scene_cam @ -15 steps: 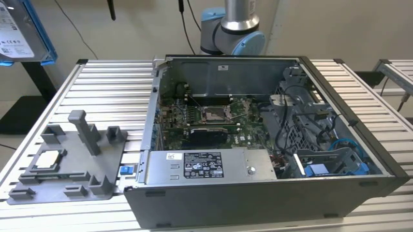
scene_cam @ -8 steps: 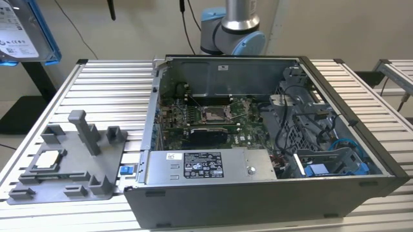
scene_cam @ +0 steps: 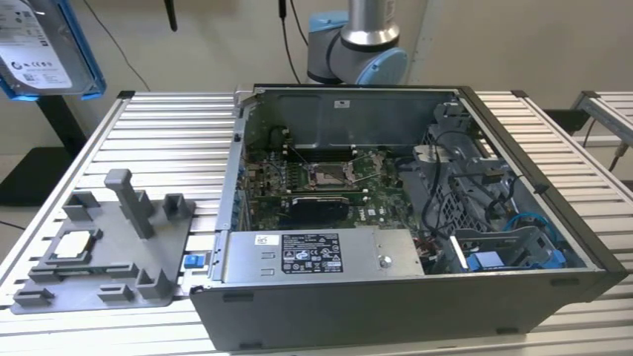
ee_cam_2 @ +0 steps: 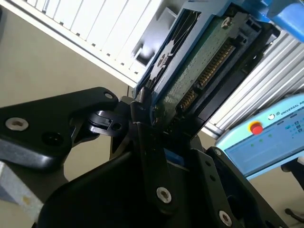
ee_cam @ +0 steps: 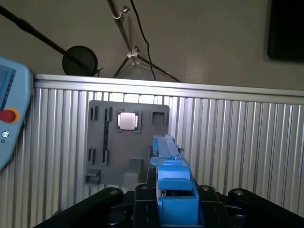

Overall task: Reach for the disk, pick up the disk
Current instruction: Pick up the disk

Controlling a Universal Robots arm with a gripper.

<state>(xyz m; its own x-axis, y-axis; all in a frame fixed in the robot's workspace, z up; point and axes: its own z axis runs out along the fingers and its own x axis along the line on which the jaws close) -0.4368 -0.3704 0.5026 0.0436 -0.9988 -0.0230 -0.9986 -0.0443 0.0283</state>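
one hard drive (ee_cam_2: 199,61) is pinched tight in our gripper (ee_cam_2: 161,118), its long side sticking straight out, high above the table (scene_cam: 168,133).

Ribbed aluminium worktop (scene_cam: 168,126), and a big open computer case (scene_cam: 396,311) sits right on it. Just beside the case, toward the exterior view's left, there's a grey plastic fixture plate (scene_cam: 99,252) lying flat. A tiny blue clip (scene_cam: 194,261) sits between the two, near the case's front corner.
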